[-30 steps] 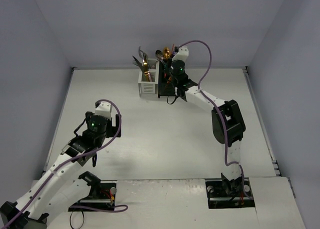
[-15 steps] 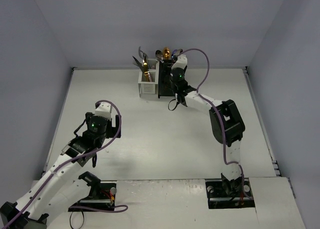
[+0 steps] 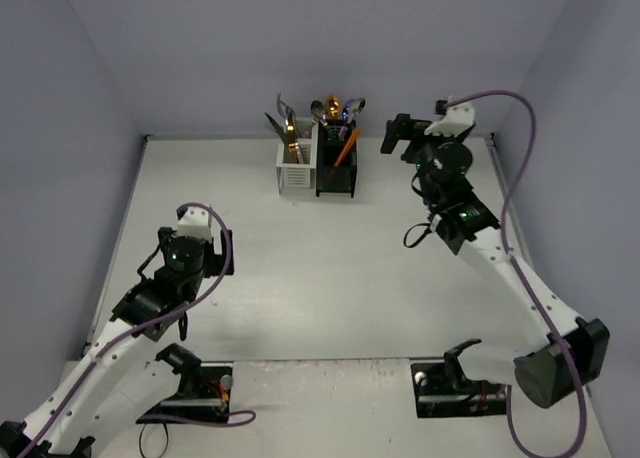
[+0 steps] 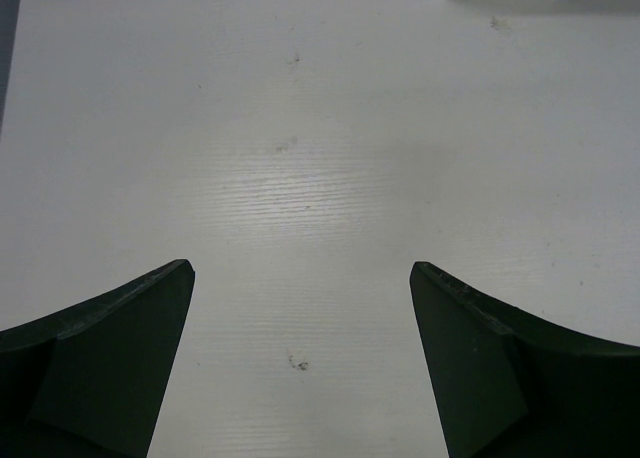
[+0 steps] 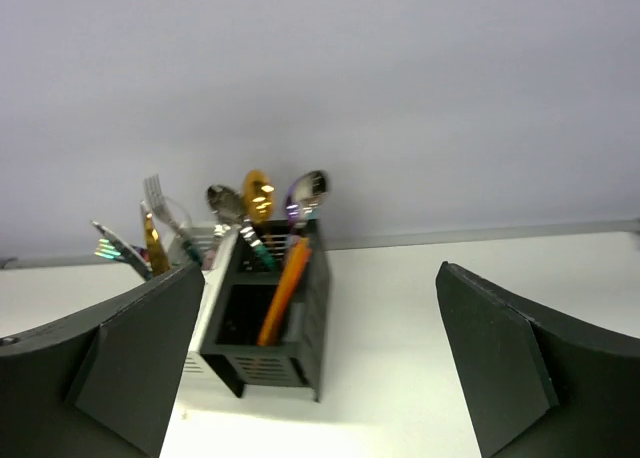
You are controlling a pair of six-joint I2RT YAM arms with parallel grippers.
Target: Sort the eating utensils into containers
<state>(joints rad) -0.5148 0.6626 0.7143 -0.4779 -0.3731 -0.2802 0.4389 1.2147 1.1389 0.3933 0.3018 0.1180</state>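
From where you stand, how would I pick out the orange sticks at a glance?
At the far edge of the white table, a white box and a black box stand joined. The sticks lean inside the black one, among spoons. They alone are plain bright orange and straight; their neighbours end in shiny metal bowls.

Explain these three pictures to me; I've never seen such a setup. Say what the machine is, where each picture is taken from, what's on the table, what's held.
These are two robot arms bolted at the near edge of a table. One picture looks down from above; the other two come from wrist cameras, so the dark wedges are each arm's own fingers. On it stand a white caddy and a black caddy, joined, holding spoons and forks, with orange chopsticks in the black one. The left pincer and right pincer are both open and empty.
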